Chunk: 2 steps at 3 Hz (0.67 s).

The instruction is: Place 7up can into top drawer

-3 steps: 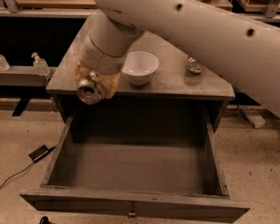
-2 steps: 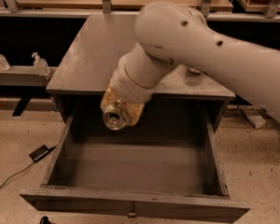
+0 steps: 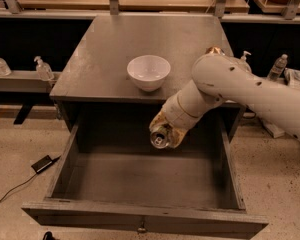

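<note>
The 7up can (image 3: 159, 138) is in my gripper (image 3: 165, 133), its round metal top facing the camera. The gripper is opening around the can and hangs above the middle of the open top drawer (image 3: 140, 219), a wide grey drawer pulled fully out with a small knob at its front centre. My white arm (image 3: 240, 89) reaches in from the right and covers the right part of the cabinet top. The drawer's inside holds nothing that I can see.
A white bowl (image 3: 148, 72) stands on the grey cabinet top (image 3: 105, 49). An orange-bronze can (image 3: 214, 50) peeks out behind my arm. Clear bottles (image 3: 42, 68) stand on ledges left and right. A black adapter with cable (image 3: 42, 164) lies on the floor at left.
My gripper has carried the can from the cabinet's left front edge to the right and down, over the drawer's middle. The bowl is uncovered again.
</note>
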Each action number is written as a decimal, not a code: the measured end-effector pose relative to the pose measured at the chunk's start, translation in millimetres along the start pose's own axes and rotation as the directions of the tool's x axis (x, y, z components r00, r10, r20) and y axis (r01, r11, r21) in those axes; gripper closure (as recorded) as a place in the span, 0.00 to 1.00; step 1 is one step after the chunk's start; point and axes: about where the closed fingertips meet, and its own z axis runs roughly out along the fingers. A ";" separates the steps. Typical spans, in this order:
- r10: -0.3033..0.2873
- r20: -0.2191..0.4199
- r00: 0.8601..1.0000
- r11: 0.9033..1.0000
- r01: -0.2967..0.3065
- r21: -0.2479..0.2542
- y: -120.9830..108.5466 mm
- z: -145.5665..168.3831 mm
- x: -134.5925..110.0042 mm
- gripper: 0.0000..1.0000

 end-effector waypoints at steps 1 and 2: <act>0.036 0.043 0.998 0.997 -0.033 -0.067 33.9 30.3 12.1 0.51; 0.132 0.014 0.991 0.976 -0.127 -0.179 96.8 43.5 20.1 0.28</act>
